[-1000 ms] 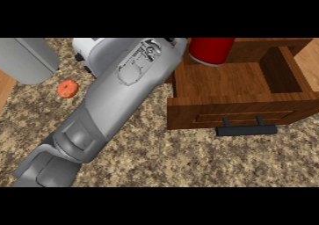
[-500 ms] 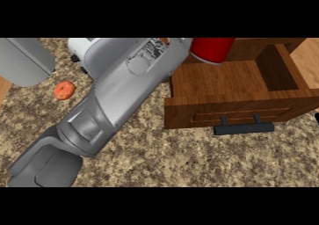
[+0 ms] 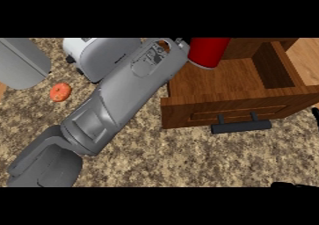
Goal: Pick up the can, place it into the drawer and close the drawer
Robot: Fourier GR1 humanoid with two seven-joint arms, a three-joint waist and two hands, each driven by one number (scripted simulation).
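Open wooden drawer (image 3: 239, 83) with bare floor across its middle and right, free for a hand from above; red can (image 3: 209, 51) over its back left corner, and the left forearm (image 3: 126, 94) slanting alongside its left wall. Left of that forearm, a toaster (image 3: 96, 55), an orange fruit (image 3: 60, 92) and a grey appliance (image 3: 19, 61) crowding the counter (image 3: 187, 158). Wide bare stretch in front of the drawer's black handle (image 3: 241, 127).

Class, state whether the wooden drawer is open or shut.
Open: the drawer is pulled out, its bare wooden floor showing behind the dark handle.
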